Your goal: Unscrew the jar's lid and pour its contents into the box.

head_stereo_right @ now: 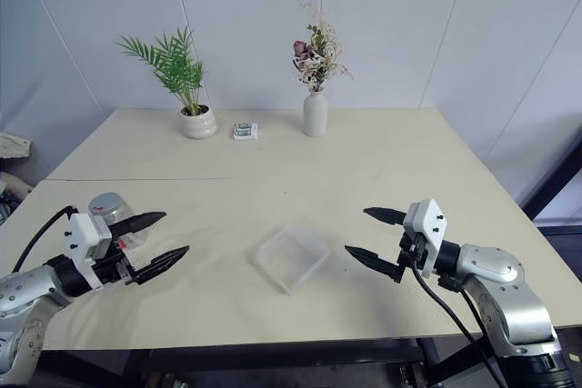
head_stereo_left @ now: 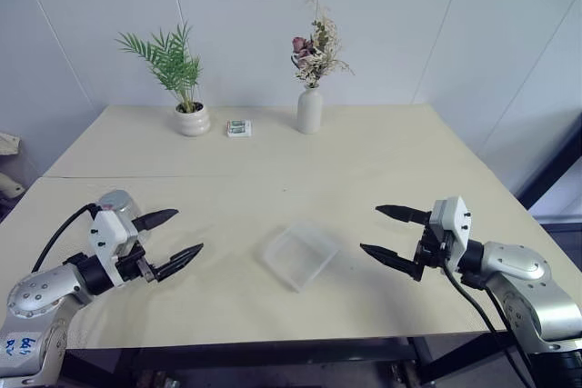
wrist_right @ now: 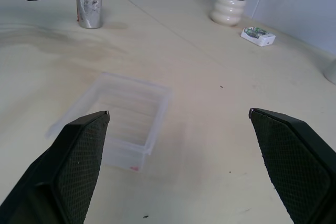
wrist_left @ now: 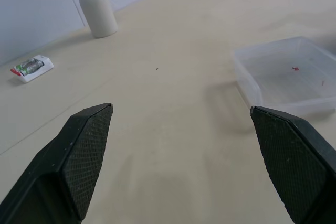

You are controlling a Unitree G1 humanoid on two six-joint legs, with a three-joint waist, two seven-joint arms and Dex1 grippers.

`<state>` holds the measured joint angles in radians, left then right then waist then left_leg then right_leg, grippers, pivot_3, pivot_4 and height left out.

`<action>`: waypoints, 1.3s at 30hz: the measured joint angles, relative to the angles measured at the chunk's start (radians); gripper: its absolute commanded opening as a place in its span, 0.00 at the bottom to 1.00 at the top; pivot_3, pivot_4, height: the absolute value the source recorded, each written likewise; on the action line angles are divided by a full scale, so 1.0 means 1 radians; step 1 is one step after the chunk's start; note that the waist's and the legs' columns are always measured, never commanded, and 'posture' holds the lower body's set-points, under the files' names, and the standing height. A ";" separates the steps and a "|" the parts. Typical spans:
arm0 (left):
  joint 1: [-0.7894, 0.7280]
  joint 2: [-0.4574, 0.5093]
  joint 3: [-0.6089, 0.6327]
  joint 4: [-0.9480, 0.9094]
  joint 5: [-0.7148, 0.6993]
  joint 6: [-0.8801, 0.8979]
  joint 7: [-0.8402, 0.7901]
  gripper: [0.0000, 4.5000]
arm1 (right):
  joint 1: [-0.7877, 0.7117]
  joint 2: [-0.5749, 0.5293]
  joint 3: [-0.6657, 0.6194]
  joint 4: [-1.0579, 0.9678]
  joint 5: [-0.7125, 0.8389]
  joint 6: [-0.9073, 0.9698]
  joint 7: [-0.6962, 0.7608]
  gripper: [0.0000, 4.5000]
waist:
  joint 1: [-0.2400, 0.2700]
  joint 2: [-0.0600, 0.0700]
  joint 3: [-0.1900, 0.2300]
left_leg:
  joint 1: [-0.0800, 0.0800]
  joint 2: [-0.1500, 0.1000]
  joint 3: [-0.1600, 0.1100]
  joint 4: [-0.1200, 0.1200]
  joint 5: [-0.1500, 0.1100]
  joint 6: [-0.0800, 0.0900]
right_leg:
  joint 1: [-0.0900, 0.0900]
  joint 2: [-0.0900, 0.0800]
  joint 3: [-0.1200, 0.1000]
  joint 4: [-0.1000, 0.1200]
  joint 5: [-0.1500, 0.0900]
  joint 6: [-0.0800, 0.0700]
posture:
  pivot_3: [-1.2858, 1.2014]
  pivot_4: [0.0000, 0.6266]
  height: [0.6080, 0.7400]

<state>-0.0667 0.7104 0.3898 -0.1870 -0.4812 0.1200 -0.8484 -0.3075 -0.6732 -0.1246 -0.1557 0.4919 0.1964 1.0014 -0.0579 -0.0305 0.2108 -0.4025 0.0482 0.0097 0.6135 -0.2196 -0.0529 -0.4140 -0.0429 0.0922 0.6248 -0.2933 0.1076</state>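
The jar (head_stereo_right: 111, 215) stands upright at the frame's lower left, apparently just behind the gaping, empty left end effector (head_stereo_right: 153, 241); the right end effector (head_stereo_right: 367, 239), equally agape, hovers well apart.

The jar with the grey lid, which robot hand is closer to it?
Left. The left hand hovers open right beside the jar; the right hand hovers open far across the table, beyond the box.

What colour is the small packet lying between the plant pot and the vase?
The packet is white with green print, clearest in the right wrist view.
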 measured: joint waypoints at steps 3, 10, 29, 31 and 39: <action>0.043 0.000 0.024 -0.023 0.000 0.000 0.012 0.99 | -0.011 0.002 0.013 0.003 0.004 0.002 0.023 1.00 | -0.002 0.000 0.000 | 0.001 0.000 0.000 0.000 0.000 0.000 | 0.000 0.000 0.000 0.000 0.000 0.000 | 0.52 0.24 1.00; 0.261 -0.105 0.140 -0.121 0.011 -0.013 0.117 0.99 | -0.112 0.072 0.087 0.128 -0.008 -0.039 0.099 1.00 | -0.013 -0.001 0.000 | 0.001 0.000 0.002 0.000 0.000 0.001 | 0.000 0.000 0.002 0.000 0.000 -0.001 | 0.52 0.24 1.00; 0.012 -0.150 0.304 0.390 0.018 -0.189 0.310 0.99 | -0.414 0.286 0.190 0.336 -0.084 -0.160 0.153 1.00 | -0.022 -0.006 -0.003 | 0.002 0.001 0.003 0.001 0.000 0.001 | 0.000 0.000 0.002 0.000 0.003 -0.002 | 0.52 0.24 1.00; -0.037 -0.149 0.268 0.442 0.031 -0.220 0.296 0.99 | -0.424 0.297 0.197 0.342 -0.093 -0.169 0.150 1.00 | -0.022 -0.007 -0.004 | 0.001 0.001 0.003 0.001 -0.001 0.000 | 0.000 0.000 0.001 0.001 0.007 0.006 | 0.52 0.24 1.00; -0.144 -0.149 0.183 0.616 0.067 -0.304 0.266 0.99 | -0.459 0.325 0.202 0.309 -0.099 -0.144 0.109 1.00 | -0.025 -0.008 -0.004 | -0.002 0.004 0.002 -0.002 -0.003 -0.002 | -0.005 0.002 -0.001 0.003 0.009 0.010 | 0.52 0.24 1.00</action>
<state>-0.2109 0.5614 0.5725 0.4289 -0.4137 -0.1840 -0.5824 -0.7667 -0.3485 0.0770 0.1535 0.3927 0.0524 1.1100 -0.0827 -0.0380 0.2068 -0.4041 0.0520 0.0115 0.6118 -0.2230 -0.0550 -0.4193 -0.0405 0.0915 0.6277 -0.2839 0.1173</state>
